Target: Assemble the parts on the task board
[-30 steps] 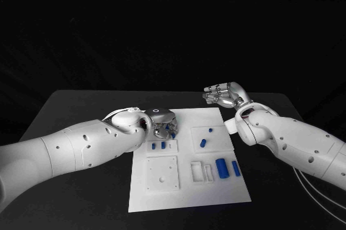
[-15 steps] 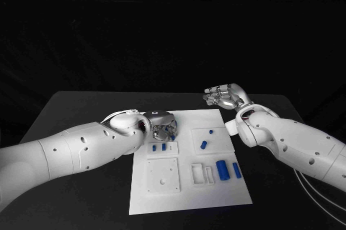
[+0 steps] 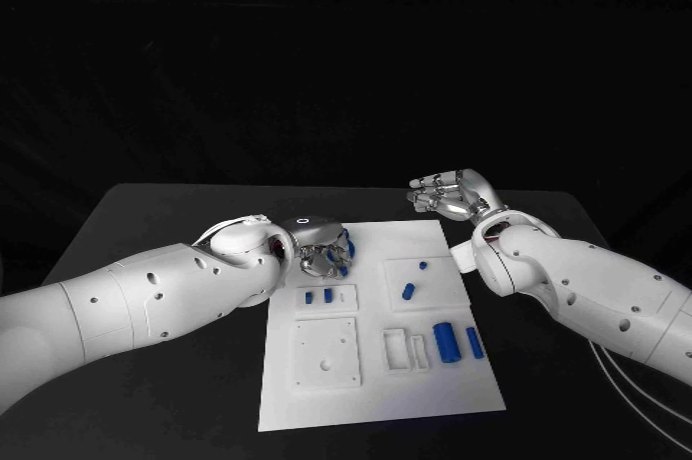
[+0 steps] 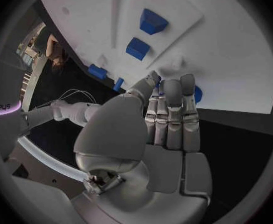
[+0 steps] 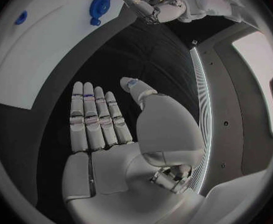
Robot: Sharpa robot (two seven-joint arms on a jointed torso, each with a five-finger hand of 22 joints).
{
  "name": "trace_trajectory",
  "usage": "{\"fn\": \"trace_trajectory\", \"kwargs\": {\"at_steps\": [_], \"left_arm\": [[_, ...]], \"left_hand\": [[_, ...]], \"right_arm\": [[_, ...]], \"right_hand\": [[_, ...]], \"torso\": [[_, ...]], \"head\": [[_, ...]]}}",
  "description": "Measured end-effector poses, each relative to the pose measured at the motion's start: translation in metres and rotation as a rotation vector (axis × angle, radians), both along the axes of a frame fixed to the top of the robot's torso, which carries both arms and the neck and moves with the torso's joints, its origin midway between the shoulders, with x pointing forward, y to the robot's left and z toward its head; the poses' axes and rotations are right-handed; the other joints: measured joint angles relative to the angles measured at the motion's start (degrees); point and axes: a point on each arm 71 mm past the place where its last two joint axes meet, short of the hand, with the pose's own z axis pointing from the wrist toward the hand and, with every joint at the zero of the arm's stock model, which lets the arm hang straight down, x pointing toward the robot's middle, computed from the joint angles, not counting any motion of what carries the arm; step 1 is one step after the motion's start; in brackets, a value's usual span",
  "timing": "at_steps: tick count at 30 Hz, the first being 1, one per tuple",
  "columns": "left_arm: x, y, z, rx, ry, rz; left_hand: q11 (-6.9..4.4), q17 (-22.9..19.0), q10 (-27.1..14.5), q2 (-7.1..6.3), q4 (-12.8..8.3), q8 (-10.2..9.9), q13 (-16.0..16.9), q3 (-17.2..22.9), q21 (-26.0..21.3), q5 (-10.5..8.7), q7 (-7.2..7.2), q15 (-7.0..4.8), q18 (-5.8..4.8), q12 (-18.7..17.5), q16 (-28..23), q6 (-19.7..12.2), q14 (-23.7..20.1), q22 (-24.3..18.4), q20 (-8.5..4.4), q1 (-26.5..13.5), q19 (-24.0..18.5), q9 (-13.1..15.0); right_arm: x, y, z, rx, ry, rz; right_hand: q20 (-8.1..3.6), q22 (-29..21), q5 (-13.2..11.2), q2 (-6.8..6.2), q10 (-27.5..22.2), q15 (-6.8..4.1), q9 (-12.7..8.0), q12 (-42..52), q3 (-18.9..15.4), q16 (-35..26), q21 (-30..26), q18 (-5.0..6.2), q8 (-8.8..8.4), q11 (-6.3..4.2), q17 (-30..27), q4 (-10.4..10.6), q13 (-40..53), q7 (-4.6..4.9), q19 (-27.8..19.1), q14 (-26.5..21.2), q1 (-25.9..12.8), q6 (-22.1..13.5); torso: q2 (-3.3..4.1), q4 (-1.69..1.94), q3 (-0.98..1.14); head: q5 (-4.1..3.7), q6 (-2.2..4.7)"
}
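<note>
The white task board point(image 3: 378, 380) lies in the middle of the table. My left hand point(image 3: 323, 252) hovers over its far left corner, and a small blue part point(image 3: 348, 247) shows at its fingertips. In the left wrist view the thumb and fingertips point(image 4: 185, 87) close around that blue part point(image 4: 198, 94), just above the board point(image 4: 235, 50). My right hand point(image 3: 453, 194) is off the board's far right corner, flat and holding nothing. The right wrist view shows its fingers point(image 5: 93, 119) straight and side by side over the black table.
Two small blue parts point(image 3: 319, 295) stand in a raised plate near the left hand, and two more point(image 3: 414, 279) sit on the right plate. Two larger blue parts point(image 3: 457, 339) lie at the board's right edge. A square plate point(image 3: 325, 348) and slotted frame point(image 3: 404, 345) sit nearer me.
My left hand has shifted slightly toward the board's left edge, with the blue part moving along at its fingertips. The right hand has stayed almost still.
</note>
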Motion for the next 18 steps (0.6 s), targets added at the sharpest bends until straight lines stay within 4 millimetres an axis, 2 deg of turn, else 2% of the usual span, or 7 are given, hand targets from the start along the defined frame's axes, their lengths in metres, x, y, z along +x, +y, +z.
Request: {"fn": "trace_trajectory", "kwargs": {"at_steps": [9, 18], "left_arm": [[-0.002, 0.009, 0.008, -0.033, 0.010, 0.013], [-0.005, 0.026, 0.008, -0.042, 0.033, 0.040]], "left_hand": [[0.00, 0.00, 0.00, 0.00, 0.00, 0.00, 0.00, 0.00, 0.00, 0.00, 0.00, 0.00, 0.00, 0.00, 0.00, 0.00, 0.00, 0.00, 0.00, 0.00, 0.00, -0.01], [0.00, 0.00, 0.00, 0.00, 0.00, 0.00, 0.00, 0.00, 0.00, 0.33, 0.00, 0.00, 0.00, 0.00, 0.00, -0.01, 0.00, -0.01, 0.00, 0.00, -0.01, -0.02]], "right_arm": [[0.000, 0.000, 0.000, 0.000, 0.000, -0.001], [0.000, -0.002, 0.000, -0.002, 0.000, -0.004]], "right_hand": [[0.00, 0.00, 0.00, 0.00, 0.00, 0.00, 0.00, 0.00, 0.00, 0.00, 0.00, 0.00, 0.00, 0.00, 0.00, 0.00, 0.00, 0.00, 0.00, 0.00, 0.00, 0.00], [0.00, 0.00, 0.00, 0.32, 0.00, 0.00, 0.00, 0.00, 0.16, 0.00, 0.00, 0.00, 0.00, 0.00, 0.00, -0.16, 0.00, 0.00, 0.00, 0.00, -0.32, 0.00]], "torso": [[-0.05, -0.01, 0.02], [-0.02, 0.03, 0.03]], "head": [[0.27, 0.18], [0.46, 0.40]]}}
